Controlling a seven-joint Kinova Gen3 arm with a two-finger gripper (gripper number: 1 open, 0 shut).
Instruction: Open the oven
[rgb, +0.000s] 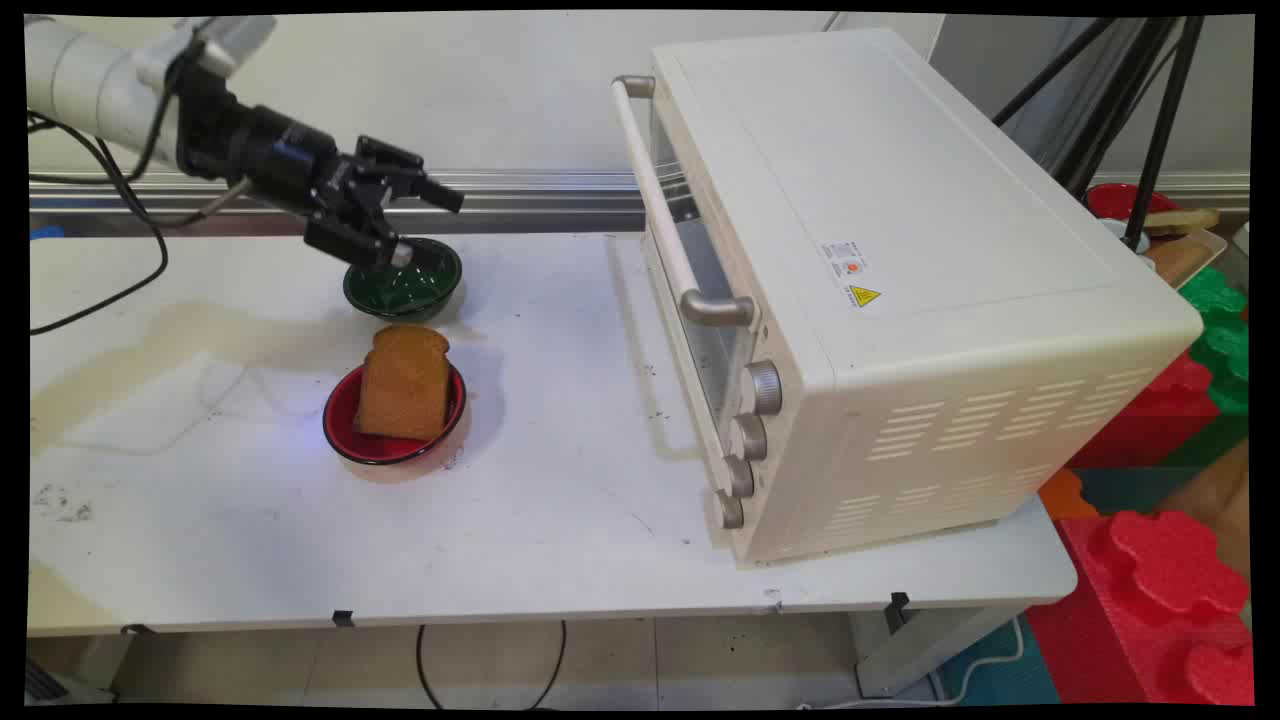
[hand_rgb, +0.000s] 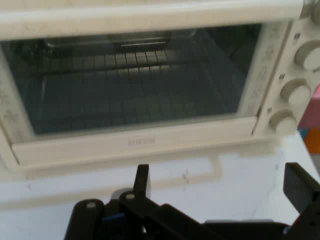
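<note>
**Pincer open above green bowl, aimed at toaster oven**

The pincer (rgb: 420, 222) hangs over the far left part of the tabletop (rgb: 560, 480), its long axis slanting down and pointing right, toward the glass door of the toaster oven (rgb: 900, 260). Its two black fingers (hand_rgb: 142, 181) stand wide apart and hold nothing; bare tabletop shows between them in the hand view.

Directly under the lower finger sits a dark green bowl (rgb: 405, 285); whether finger and bowl touch cannot be told. Just nearer the camera, a red bowl (rgb: 350, 430) carries a slice of brown bread (rgb: 405, 385) standing on edge and leaning.

The oven is cream-white, door shut, with a long bar handle (rgb: 660, 210) across the door's top and four round knobs (rgb: 748, 437) in a column at its near side. A wire rack shows behind the glass.

Between the bowls and the oven door lies a broad open strip of tabletop. The oven's right end reaches the tabletop's right edge. Black cables (rgb: 120, 200) trail from the arm at the left.
</note>
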